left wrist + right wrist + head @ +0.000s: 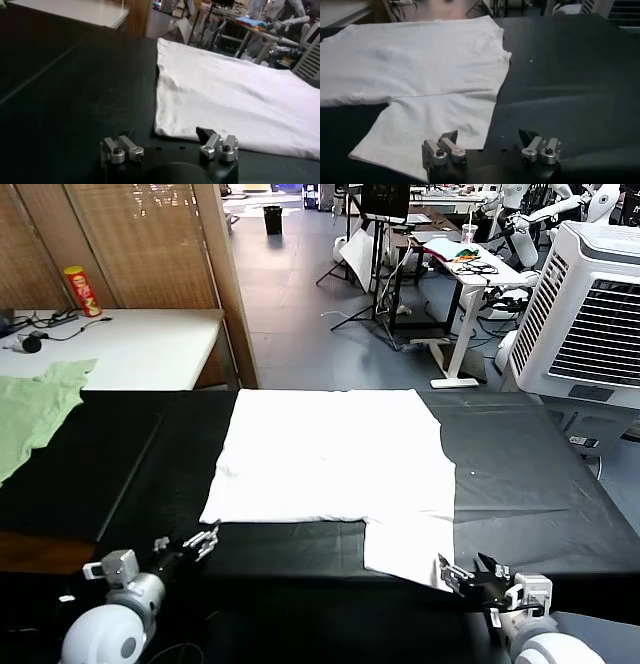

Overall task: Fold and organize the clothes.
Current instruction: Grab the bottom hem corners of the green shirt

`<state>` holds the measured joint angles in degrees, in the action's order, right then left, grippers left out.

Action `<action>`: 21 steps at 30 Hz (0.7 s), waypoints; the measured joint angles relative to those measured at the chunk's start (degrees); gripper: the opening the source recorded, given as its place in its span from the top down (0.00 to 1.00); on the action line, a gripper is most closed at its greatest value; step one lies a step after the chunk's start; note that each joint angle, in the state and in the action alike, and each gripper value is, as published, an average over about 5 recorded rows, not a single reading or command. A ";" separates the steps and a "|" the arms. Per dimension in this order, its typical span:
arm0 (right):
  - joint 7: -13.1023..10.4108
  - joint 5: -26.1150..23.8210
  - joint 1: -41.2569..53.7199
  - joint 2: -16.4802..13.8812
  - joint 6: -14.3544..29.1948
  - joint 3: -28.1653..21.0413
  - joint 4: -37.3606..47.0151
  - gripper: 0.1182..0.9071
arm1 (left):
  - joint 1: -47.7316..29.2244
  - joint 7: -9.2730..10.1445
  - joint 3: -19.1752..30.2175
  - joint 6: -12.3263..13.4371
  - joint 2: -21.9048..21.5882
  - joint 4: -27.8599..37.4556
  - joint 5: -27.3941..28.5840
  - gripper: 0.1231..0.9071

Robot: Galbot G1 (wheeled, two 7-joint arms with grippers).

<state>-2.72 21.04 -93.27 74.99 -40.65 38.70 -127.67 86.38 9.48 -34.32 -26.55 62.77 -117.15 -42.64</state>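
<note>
Two grippers: both low at the near edge of the black table (540,494), neither one holding anything.
Shirt: a white T-shirt (335,469) lies flat near the middle of the table, plain side showing, no print visible in any view.
Shirt shape: the body spreads wide across the cloth; one sleeve (408,549) sticks out toward the robot on its right side.
Left gripper: the left gripper (203,541) sits just short of the shirt's near left corner, fingers spread apart, close to the hem but not touching.
Left wrist view: the left gripper's (170,149) two metal fingertips (122,148) stand wide, with the shirt's corner between and just beyond them; the fabric there shows soft wrinkles that the head view flattens out.
Right gripper: the right gripper (470,576) rests at the tip of the sleeve, fingers open.
Right wrist view: the right gripper's (490,148) jaws are wide, one fingertip (445,147) over the sleeve's white edge; whether it touches cannot be told.
Head view: a pale green garment (35,409) at the far left, a white side table (130,344) with a red can (82,290), and a large white cooling unit (595,304) at the right.
</note>
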 joint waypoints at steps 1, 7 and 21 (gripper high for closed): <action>0.00 -0.10 0.00 0.06 0.03 -0.06 0.06 0.14 | -0.08 -0.03 0.03 0.03 0.05 0.12 0.09 0.14; -0.10 -1.37 0.03 0.93 0.64 -0.66 0.96 0.31 | -0.82 0.13 0.58 0.33 0.63 1.31 0.57 0.14; -0.87 -1.77 -0.49 2.12 0.84 -0.91 1.23 0.99 | -1.80 -1.09 1.62 1.62 1.58 3.77 1.56 0.69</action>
<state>-3.59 19.27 -93.76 77.11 -39.81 37.79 -126.44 84.58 8.40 -32.70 -24.93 64.35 -113.38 -41.08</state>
